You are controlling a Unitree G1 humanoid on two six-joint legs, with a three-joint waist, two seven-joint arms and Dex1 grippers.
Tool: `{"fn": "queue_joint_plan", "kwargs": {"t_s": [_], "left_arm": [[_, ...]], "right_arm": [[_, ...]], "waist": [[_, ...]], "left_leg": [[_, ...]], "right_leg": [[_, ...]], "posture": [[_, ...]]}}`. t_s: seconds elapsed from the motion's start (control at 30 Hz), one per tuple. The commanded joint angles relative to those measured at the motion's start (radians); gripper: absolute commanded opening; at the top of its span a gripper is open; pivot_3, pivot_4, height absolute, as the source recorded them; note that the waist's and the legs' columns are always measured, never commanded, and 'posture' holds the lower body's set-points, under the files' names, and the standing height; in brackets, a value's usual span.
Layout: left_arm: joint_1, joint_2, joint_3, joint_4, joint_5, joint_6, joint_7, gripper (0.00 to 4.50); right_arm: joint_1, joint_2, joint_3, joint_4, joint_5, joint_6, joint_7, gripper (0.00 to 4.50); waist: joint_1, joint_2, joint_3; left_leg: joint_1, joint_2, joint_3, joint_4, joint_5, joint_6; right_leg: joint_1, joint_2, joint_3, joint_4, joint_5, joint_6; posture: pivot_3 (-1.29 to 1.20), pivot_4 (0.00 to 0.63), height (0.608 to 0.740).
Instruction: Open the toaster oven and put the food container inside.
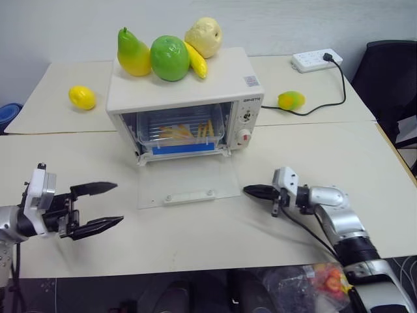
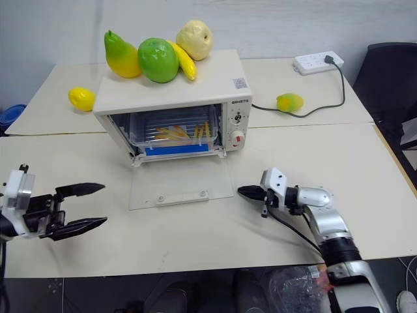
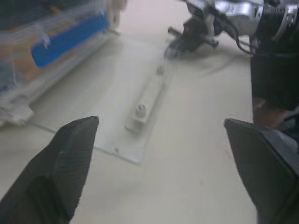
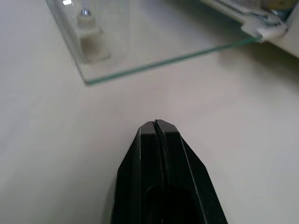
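Observation:
The cream-white toaster oven (image 1: pixel 186 98) stands mid-table with its glass door (image 1: pixel 189 179) folded down flat onto the tabletop, the bar handle (image 1: pixel 189 195) at the near edge. Inside, on the rack, sits the clear food container (image 1: pixel 181 134), its blue clip strip facing out and yellow strips of food within. My left gripper (image 1: pixel 118 203) hovers open and empty to the left of the door, pointing toward it. In the left wrist view the handle (image 3: pixel 145 100) and the container (image 3: pixel 56 42) lie ahead. My right gripper (image 1: pixel 246 190) is shut and empty just right of the door's edge (image 4: pixel 140 65).
A pear (image 1: pixel 132 53), a green apple (image 1: pixel 170 57), a banana (image 1: pixel 197 60) and a pale yellow fruit (image 1: pixel 204 36) rest on the oven's top. A lemon (image 1: pixel 82 97) lies back left, a green-yellow fruit (image 1: pixel 291 100) back right. A power strip (image 1: pixel 316 60) with cable and a black chair (image 1: pixel 391 78) are at the right.

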Motion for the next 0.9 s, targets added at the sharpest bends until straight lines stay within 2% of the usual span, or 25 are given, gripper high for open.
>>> {"fn": "queue_joint_plan", "kwargs": {"t_s": [0.03, 0.23, 0.33, 0.43, 0.53, 0.67, 0.77, 0.9], "left_arm": [[-0.014, -0.044, 0.034, -0.051, -0.048, -0.004, 0.074, 4.48], [-0.045, -0.157, 0.099, -0.108, -0.100, 0.010, 0.289, 4.48], [-0.045, -0.179, 0.094, -0.128, -0.070, -0.001, 0.362, 4.48], [-0.005, -0.165, 0.067, -0.134, -0.006, -0.054, 0.339, 4.48], [0.054, -0.119, 0.048, -0.099, 0.080, -0.144, 0.257, 4.50], [0.140, -0.080, 0.039, -0.032, 0.173, -0.290, 0.169, 4.50], [0.187, -0.077, 0.048, 0.025, 0.213, -0.373, 0.137, 4.50], [0.215, -0.097, 0.061, 0.109, 0.224, -0.451, 0.126, 4.50]], "right_arm": [[-0.029, 0.074, -0.035, -0.008, 0.053, -0.054, -0.026, 0.00], [-0.069, 0.182, -0.182, -0.145, 0.267, 0.067, -0.127, 0.00], [-0.083, 0.173, -0.224, -0.238, 0.355, 0.171, -0.159, 0.00], [-0.078, 0.111, -0.236, -0.337, 0.403, 0.277, -0.146, 0.00], [0.002, -0.023, -0.199, -0.428, 0.350, 0.250, -0.002, 0.59], [0.140, -0.139, -0.180, -0.427, 0.266, 0.098, 0.147, 1.91], [0.216, -0.169, -0.200, -0.383, 0.227, -0.009, 0.191, 2.96], [0.309, -0.180, -0.224, -0.384, 0.195, -0.085, 0.177, 4.35]], "waist": [[0.000, 0.000, 0.000], [0.000, 0.000, 0.000], [0.002, 0.000, 0.000], [0.002, 0.000, 0.000], [0.006, 0.000, 0.000], [0.017, 0.000, 0.000], [0.017, 0.000, 0.000], [0.022, 0.000, 0.000]], "left_leg": [[0.000, 0.000, 0.000, 0.000, 0.000, 0.000], [-0.001, 0.000, 0.000, 0.001, 0.000, -0.001], [-0.001, 0.000, 0.000, 0.002, 0.000, -0.001], [-0.001, 0.000, -0.001, 0.001, -0.001, -0.001], [-0.001, 0.000, -0.001, 0.001, -0.001, 0.000], [-0.001, 0.000, 0.000, -0.001, -0.001, 0.001], [-0.001, 0.000, 0.001, -0.001, -0.002, 0.002], [0.000, 0.001, 0.001, -0.001, -0.002, 0.002]], "right_leg": [[0.000, 0.000, 0.000, 0.000, 0.000, 0.000], [-0.001, 0.000, 0.000, 0.001, 0.000, 0.000], [-0.001, 0.000, 0.000, 0.001, 0.000, 0.000], [-0.001, 0.000, 0.000, 0.001, 0.000, 0.000], [-0.001, 0.000, 0.000, -0.001, 0.000, 0.000], [0.000, 0.000, 0.000, -0.004, 0.000, 0.000], [0.001, 0.000, 0.000, -0.004, 0.000, 0.000], [0.001, 0.000, 0.000, -0.004, 0.000, 0.000]], "posture": [[0.00, 0.150, 0.740], [0.00, 0.150, 0.740], [0.00, 0.150, 0.740], [0.00, 0.150, 0.740], [0.00, 0.150, 0.740], [0.00, 0.150, 0.740], [0.00, 0.150, 0.740], [0.00, 0.150, 0.740]]}}
